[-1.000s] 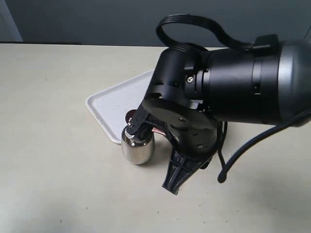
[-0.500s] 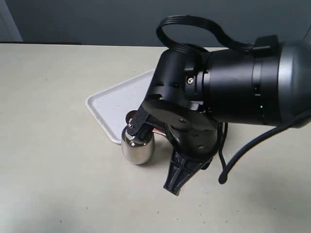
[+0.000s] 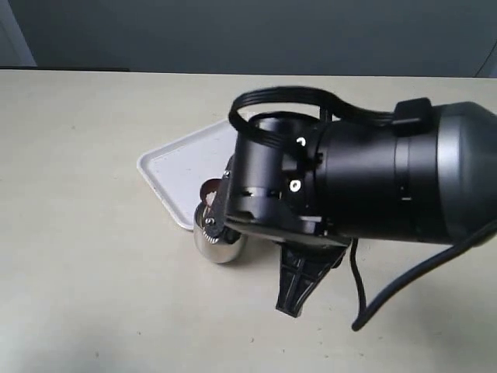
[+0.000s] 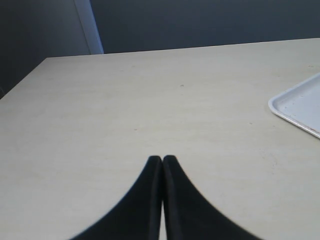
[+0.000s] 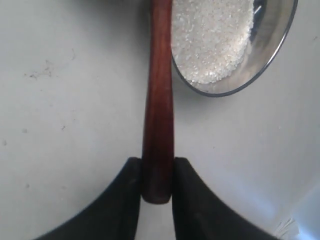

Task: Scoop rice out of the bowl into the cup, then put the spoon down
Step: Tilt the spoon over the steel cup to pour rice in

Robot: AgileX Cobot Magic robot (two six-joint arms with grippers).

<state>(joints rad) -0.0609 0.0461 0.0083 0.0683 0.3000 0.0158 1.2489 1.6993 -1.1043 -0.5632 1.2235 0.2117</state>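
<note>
- Where the right tool (image 5: 157, 170) clamps its end, the wooden spoon (image 5: 157, 100) points lengthwise straight ahead, rice (image 5: 210, 40) just beside its shaft.
- The left tool (image 4: 162, 160) is pressed together, empty.

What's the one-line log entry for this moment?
right gripper shut on spoon | left gripper shut, empty | cup beside tray

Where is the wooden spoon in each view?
Exterior view: only the tip of the spoon shows, left of centre, above the cup.
Left wrist view: not in it.
Right wrist view: its handle crosses the centre, gripped by the right claw.
Shared landmark: the white tray, exterior and left wrist views.
</note>
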